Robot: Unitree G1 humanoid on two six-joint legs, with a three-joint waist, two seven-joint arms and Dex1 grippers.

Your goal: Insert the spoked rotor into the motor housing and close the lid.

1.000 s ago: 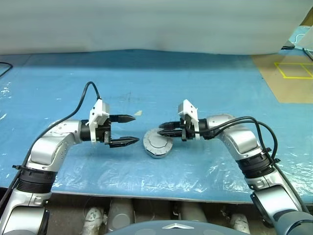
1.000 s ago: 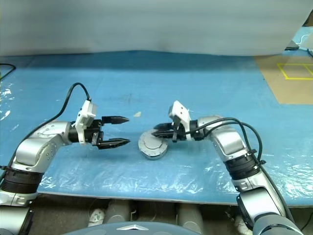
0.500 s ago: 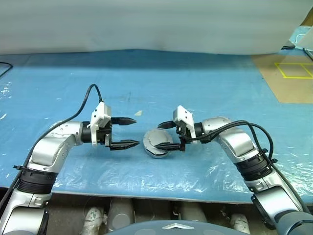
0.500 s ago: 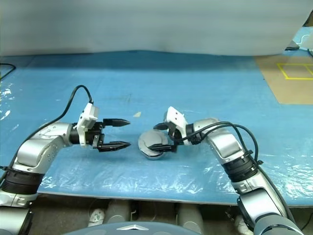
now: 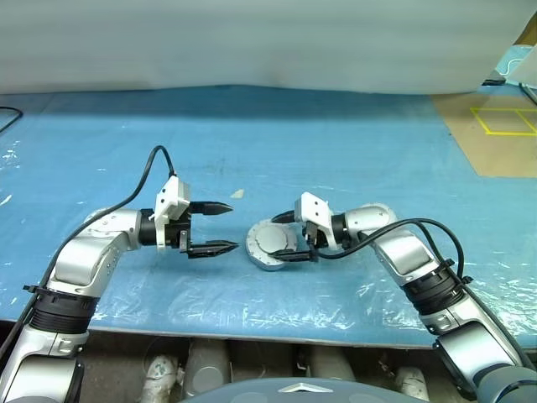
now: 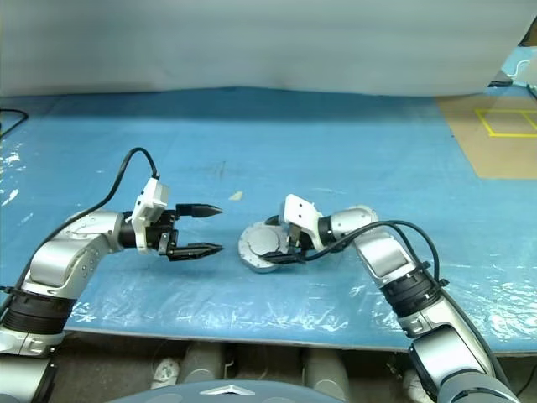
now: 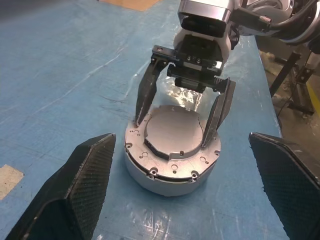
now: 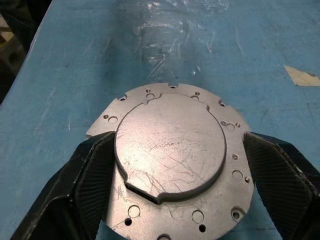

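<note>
Motor housing (image 7: 172, 160) sits on the blue plastic-covered table (image 5: 336, 134) — a squat round grey metal drum, matte machined finish, with the lid (image 8: 170, 145) seated flat on top. Lid face is a raised smooth disc, finely scratched, one straight-cut edge and small notches at its outline; the flange around it carries a ring of small drilled holes and screw heads. No readable markings or labels on either part.

Right gripper (image 7: 182, 120) is directly over the housing, its two black tapered fingers (image 7: 145, 92) spread to about the width of the raised disc, tips down at opposite edges of it. Can't tell whether they actually pinch it.

Left gripper (image 5: 220, 227) hangs just beside the housing, pointing at it, jaws wide apart and empty. Finger pads have a fine woven carbon-like texture.

Table film near the housing is wrinkled and glossy.
</note>
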